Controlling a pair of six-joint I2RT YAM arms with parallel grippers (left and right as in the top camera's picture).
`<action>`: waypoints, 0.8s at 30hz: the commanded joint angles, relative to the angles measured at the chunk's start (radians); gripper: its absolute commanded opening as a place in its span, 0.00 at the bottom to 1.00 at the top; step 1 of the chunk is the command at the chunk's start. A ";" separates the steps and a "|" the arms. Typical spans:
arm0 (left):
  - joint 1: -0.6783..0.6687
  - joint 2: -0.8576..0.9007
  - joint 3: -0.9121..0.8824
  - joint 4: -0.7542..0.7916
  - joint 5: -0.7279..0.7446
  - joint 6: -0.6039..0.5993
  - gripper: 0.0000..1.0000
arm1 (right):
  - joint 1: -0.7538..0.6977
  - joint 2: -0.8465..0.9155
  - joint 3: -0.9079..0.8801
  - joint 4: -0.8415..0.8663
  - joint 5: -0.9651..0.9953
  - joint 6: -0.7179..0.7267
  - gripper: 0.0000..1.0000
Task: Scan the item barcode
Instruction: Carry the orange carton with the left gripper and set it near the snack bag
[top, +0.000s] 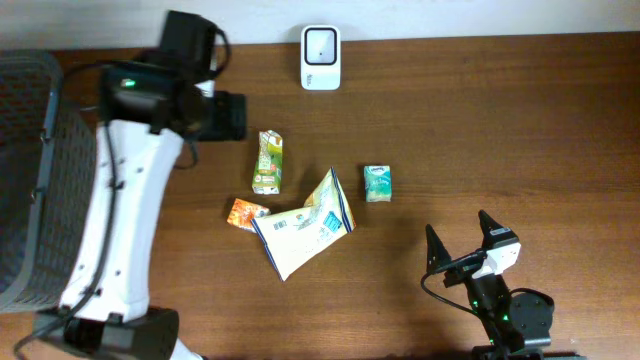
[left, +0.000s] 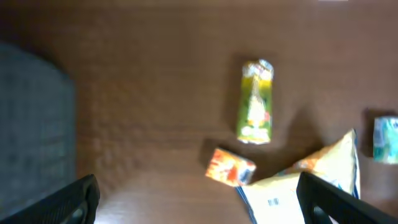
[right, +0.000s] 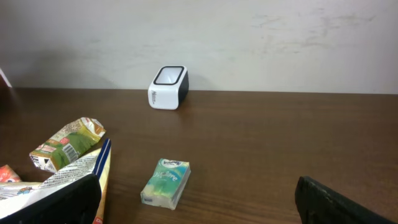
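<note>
The left gripper (left: 198, 200) has its jaws spread, with an orange packet (left: 230, 168) on the table below them. The right gripper (right: 198, 200) is also spread, with a green pack (right: 165, 182) just ahead.

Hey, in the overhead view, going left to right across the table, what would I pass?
Dark basket → orange packet → white scanner → teal pack → right tool. The green pouch and chip bag overlap these sideways, so I left them out.

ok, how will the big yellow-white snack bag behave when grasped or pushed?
The snack bag looks crumpled and thin, so probably floppy and light; a pinch would likely buckle it. Pushed, it may nudge the orange packet at its corner.
</note>
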 joint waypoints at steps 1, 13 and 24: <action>0.089 -0.011 0.068 -0.045 -0.007 0.045 0.99 | 0.005 -0.006 -0.006 -0.003 -0.005 0.003 0.99; 0.424 -0.011 0.289 -0.012 0.016 0.117 0.99 | 0.005 -0.006 -0.006 -0.003 -0.005 0.003 0.99; 0.574 -0.002 0.288 -0.013 0.016 0.117 0.99 | 0.005 -0.006 -0.006 -0.003 -0.005 0.003 0.99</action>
